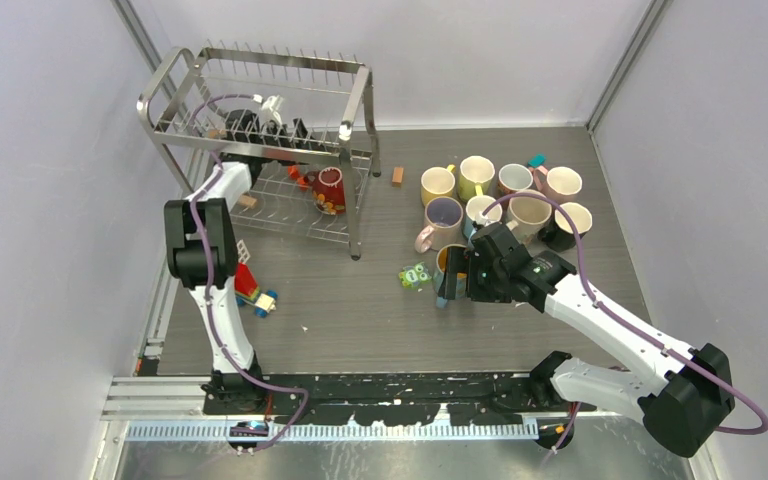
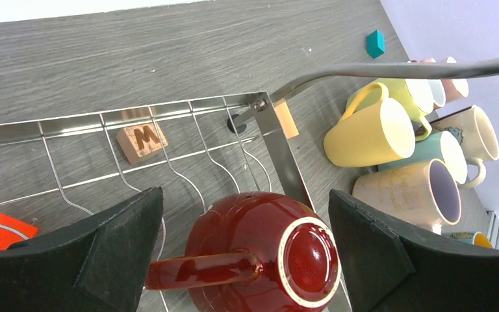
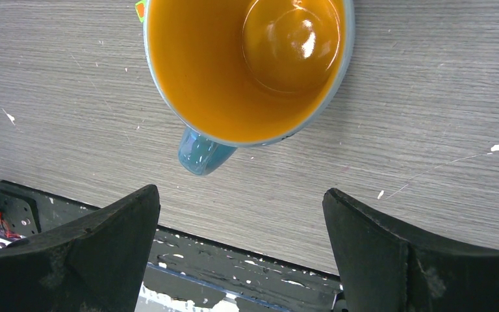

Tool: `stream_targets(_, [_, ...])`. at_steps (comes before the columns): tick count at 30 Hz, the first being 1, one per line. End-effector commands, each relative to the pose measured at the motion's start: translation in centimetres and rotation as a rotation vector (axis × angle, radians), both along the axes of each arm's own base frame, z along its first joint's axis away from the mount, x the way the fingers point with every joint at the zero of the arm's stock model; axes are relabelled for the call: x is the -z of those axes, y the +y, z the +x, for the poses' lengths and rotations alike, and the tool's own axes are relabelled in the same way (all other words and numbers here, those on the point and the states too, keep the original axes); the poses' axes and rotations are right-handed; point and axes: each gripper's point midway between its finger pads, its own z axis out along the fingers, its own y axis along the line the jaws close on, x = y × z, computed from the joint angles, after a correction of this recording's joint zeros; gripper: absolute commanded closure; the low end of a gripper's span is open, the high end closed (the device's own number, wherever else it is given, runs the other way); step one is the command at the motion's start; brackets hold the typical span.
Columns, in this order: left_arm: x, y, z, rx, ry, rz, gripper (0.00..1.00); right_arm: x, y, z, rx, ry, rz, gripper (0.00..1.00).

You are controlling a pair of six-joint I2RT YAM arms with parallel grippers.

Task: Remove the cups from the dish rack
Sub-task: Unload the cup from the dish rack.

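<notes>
Left claw [image 2: 243,218] spread over 1 red mug [image 2: 260,250].

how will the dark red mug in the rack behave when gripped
Likely slippery: the red mug has a glossy glaze. Probably rigid and breakable, being ceramic-looking. Seemingly base-up on dish rack wires, it may rock or snag.

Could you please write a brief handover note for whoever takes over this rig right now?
Left end effector: open, not gripping, poised over the red mug on the lower tier of the rack.
Right end effector: open and empty, over the blue mug on the table.
Done: the other mugs sit clustered on the table, right of the rack.
Left: the red mug, the only one seen in the rack.
</notes>
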Motion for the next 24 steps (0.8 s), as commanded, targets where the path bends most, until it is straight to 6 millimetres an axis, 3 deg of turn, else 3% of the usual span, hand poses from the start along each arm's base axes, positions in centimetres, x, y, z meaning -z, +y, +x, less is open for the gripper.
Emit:
stream_targets(1, [1.2, -1.0, -0.7, 0.099, 0.052, 0.003, 0.00, -0.8, 0.4, 0.6, -0.011, -0.026, 0.009, 0.00])
stream_targets(13, [3.1, -1.4, -2.9, 0.142, 0.146, 0.027, 0.00, -0.9, 0.4, 0.7, -0.014, -0.029, 0.008, 0.00])
stream_targets(24, [2.0, -1.6, -4.9, 0.146, 0.142, 0.021, 0.00, -0.8, 0.5, 0.1, -0.024, -0.025, 0.034, 0.00])
